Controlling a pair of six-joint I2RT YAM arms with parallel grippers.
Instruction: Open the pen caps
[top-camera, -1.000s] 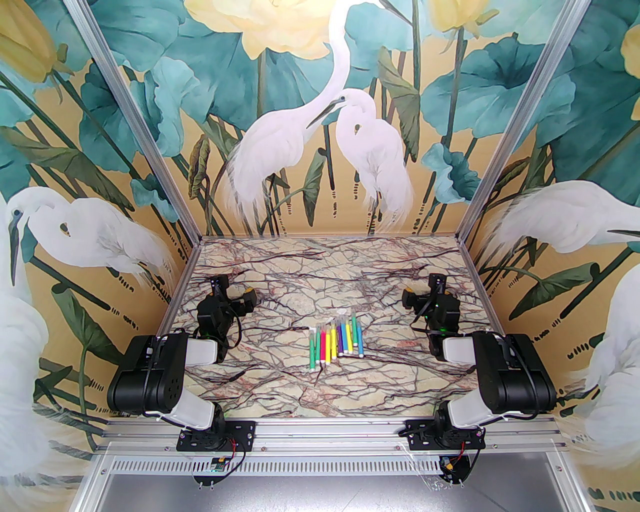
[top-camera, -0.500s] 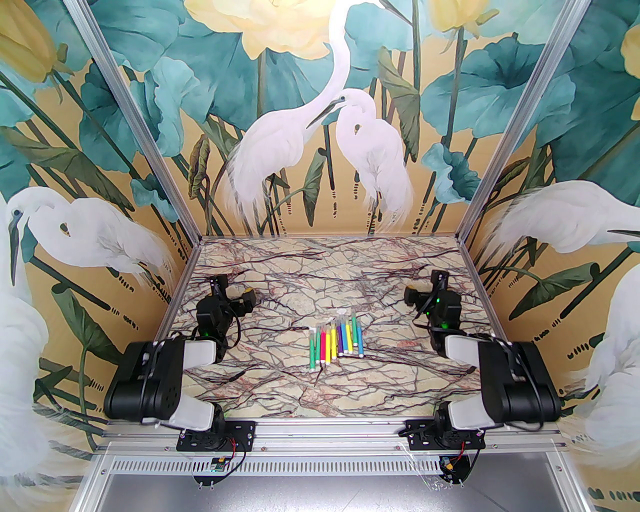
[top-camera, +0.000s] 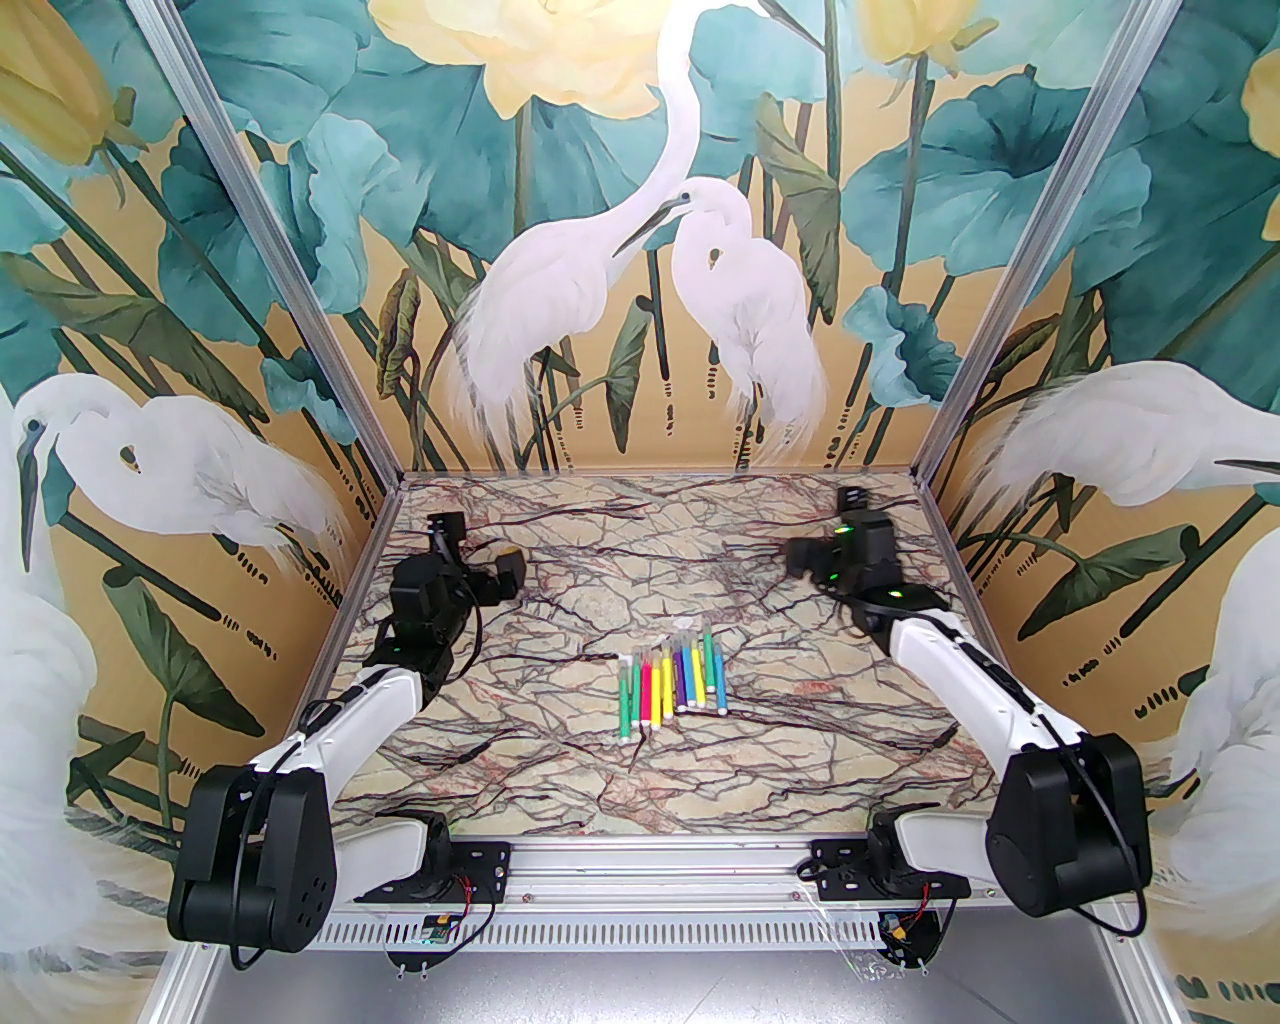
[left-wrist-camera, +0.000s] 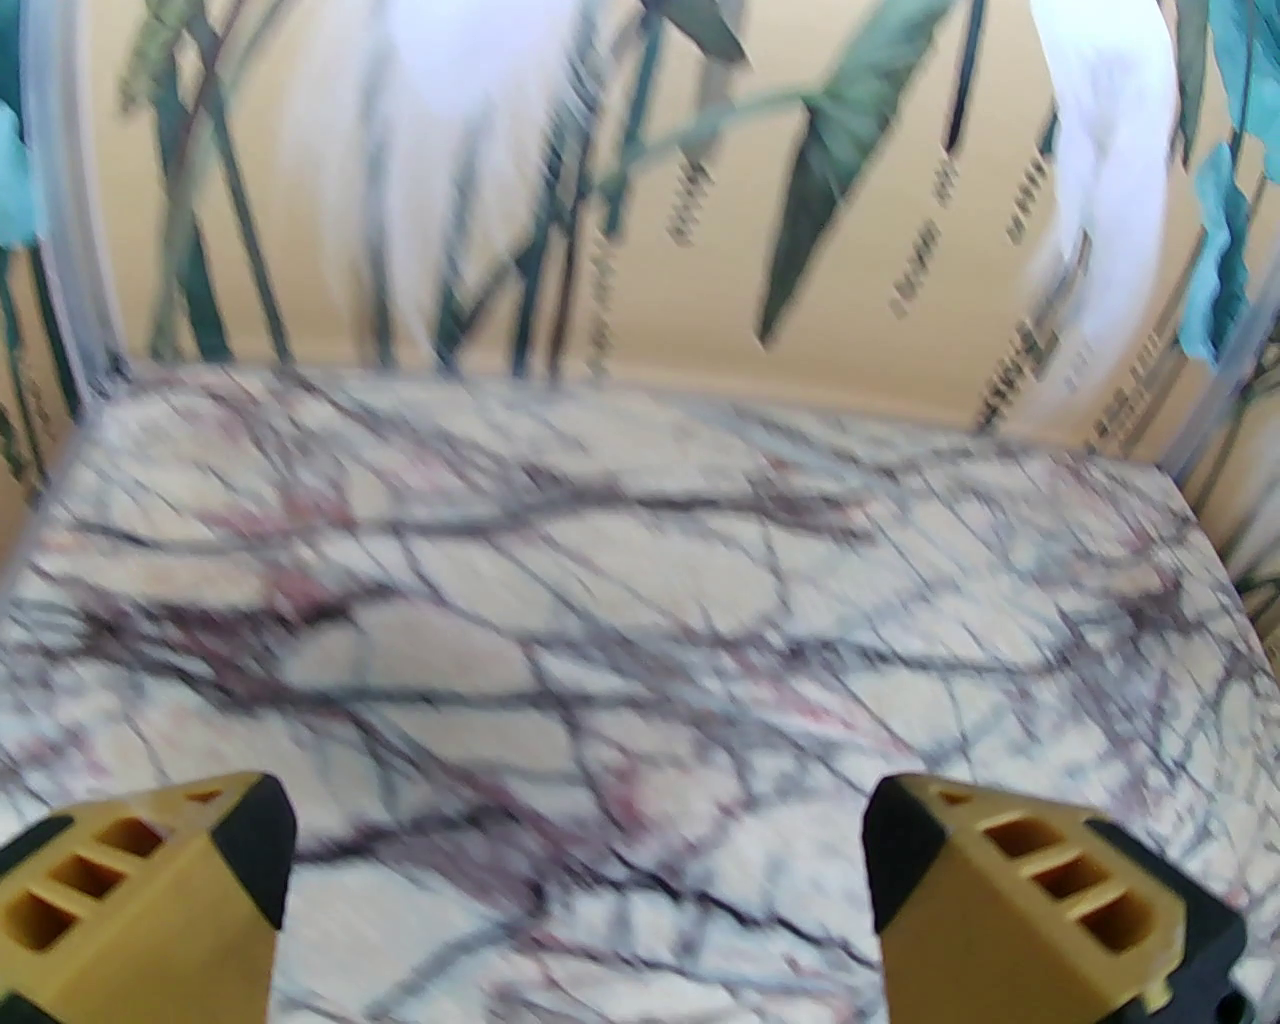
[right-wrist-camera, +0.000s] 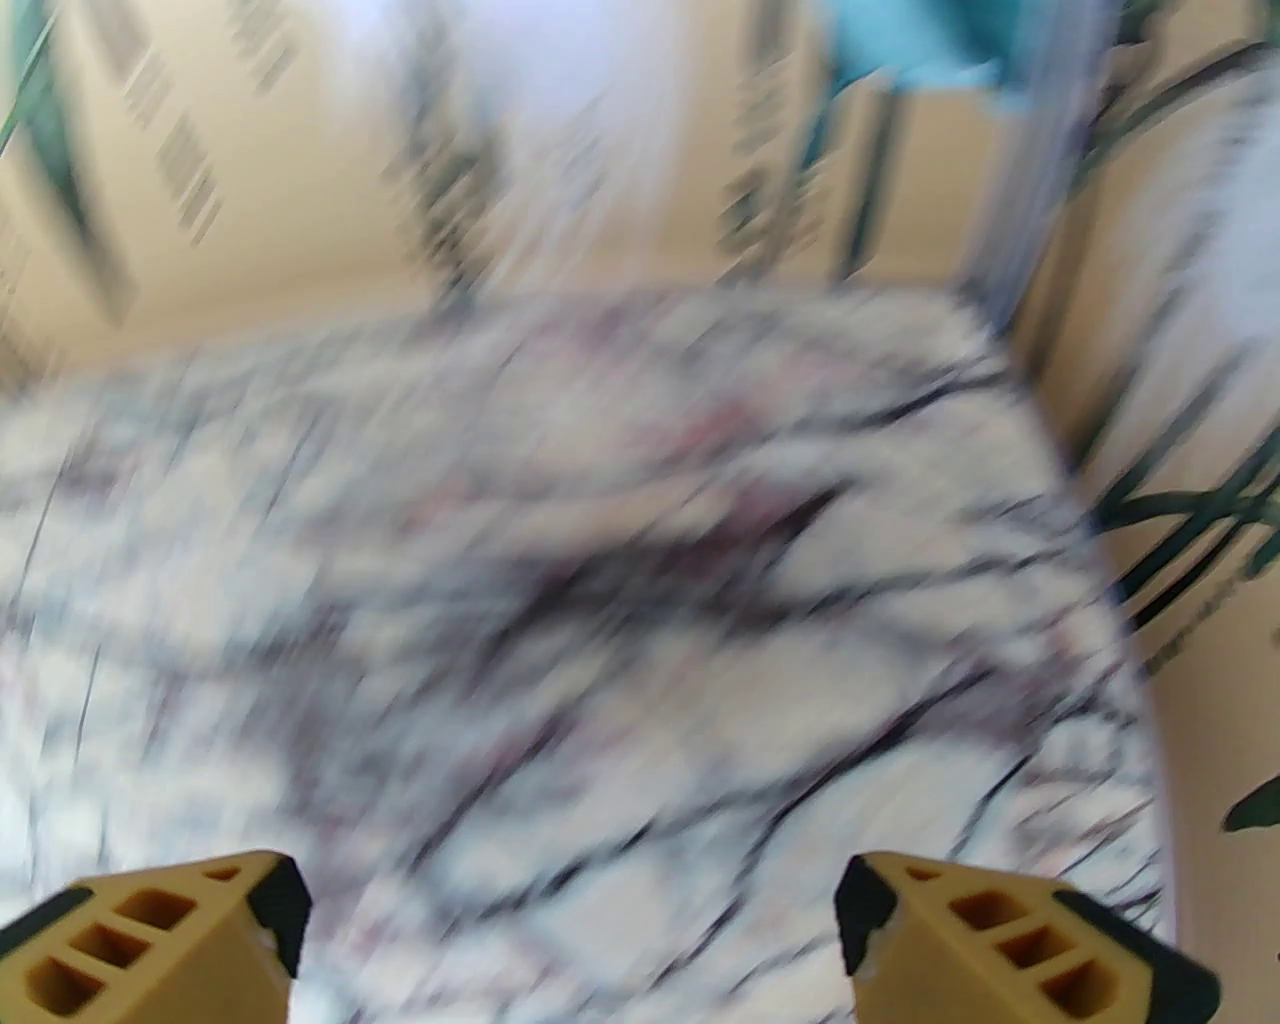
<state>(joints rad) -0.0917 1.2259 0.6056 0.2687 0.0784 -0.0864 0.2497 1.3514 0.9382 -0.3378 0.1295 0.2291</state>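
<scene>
Approach stage, with no cap pulled yet. The pens (top-camera: 675, 685) lie side by side in a tight row at mid-table: slim, bright plastic barrels with white near ends. The pen caps (top-camera: 672, 655), short clear tubes, appear to sit on the far ends, though they are too small to be sure. The left gripper (left-wrist-camera: 575, 860), far left, and the right gripper (right-wrist-camera: 570, 900), far right, stand wide and empty over the veined, marble-patterned table (top-camera: 560, 790), well apart from the row. The next move probably calls for one gripper to pin a barrel while the other pinches its smooth cap and pulls along the axis.

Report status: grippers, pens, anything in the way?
Left gripper open, empty. Right gripper open, empty. Row of short bright-bodied plastic marker pens lies untouched, centre of marble-patterned table. No obstacle seen near pens.
</scene>
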